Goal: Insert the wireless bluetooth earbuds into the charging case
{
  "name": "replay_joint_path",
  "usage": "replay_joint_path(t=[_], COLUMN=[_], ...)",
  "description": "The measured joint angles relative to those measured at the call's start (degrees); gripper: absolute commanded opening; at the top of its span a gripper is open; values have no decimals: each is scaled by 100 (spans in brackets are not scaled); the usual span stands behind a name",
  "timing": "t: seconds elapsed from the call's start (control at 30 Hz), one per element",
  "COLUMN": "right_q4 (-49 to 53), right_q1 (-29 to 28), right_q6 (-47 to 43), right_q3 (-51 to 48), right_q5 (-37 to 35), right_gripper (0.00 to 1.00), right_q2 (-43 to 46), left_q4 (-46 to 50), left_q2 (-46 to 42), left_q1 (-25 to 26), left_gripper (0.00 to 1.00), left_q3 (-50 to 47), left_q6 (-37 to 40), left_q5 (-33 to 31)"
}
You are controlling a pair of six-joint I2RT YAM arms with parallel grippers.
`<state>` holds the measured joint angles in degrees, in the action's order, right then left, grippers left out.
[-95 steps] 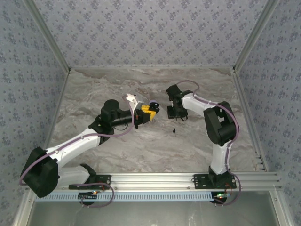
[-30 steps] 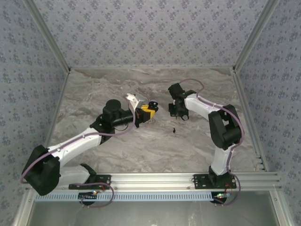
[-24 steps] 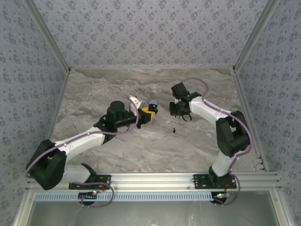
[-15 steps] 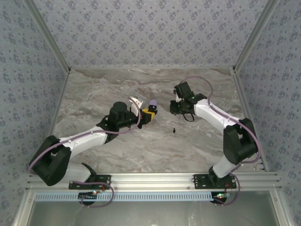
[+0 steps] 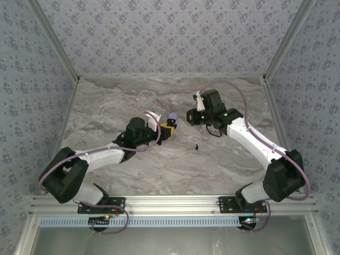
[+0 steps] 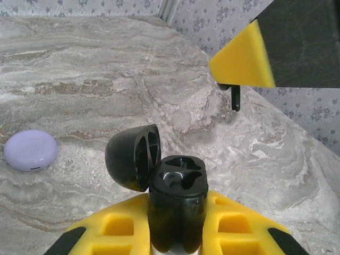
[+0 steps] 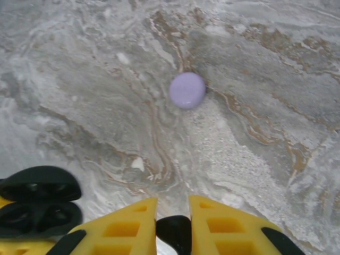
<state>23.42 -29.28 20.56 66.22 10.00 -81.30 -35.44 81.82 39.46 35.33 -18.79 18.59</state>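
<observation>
Left wrist: the black charging case (image 6: 177,186) stands open, lid tipped left, clamped in the left jaws. Right wrist: the right jaws, barely parted, nip a tiny black earbud (image 7: 173,232); a lilac puck (image 7: 187,90) lies ahead of them on the counter (image 7: 255,159). Top: a second black earbud (image 5: 196,146) lies loose on the near side of both jaws; the right jaws have swung closer to the case.

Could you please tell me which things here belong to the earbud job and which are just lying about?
Job in hand:
- open black charging case
- black earbud in the right gripper
- loose black piece, probably the second earbud

Lying about:
- lilac puck
</observation>
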Motion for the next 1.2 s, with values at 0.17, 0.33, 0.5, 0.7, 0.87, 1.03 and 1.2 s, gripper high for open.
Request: replay_joint_path(t=[0.17,0.33,0.5,0.7,0.87,1.03,1.2], right_q4=[-120,-269,-437,-588,-717,-789,-807], right_q1=[-144,-299,-417,-507,-568,-643,-673], right_q6=[31,109,157,260,313,367,369], right_q3=[24,240,317,321,321,321,321], right_q5=[122,186,188,186,184,179,179], right_gripper=[21,21,21,21,21,21,21], right_q2=[118,133,157,160,160,162,166], left_q4=[-474,-826,-1043,-1172,-1261,-1303,-1309], left_q2=[144,334,415,424,424,422,411], left_q1=[9,44,107,179,249,256,258], left_gripper=[16,16,16,16,16,16,16], left_q3=[-103,-107,-107,-105,-103,-98,-98], left_q6=[-48,-127,-232,-315,-382,-431,-450], left_q5=[0,2,0,-22,-68,-166,-243])
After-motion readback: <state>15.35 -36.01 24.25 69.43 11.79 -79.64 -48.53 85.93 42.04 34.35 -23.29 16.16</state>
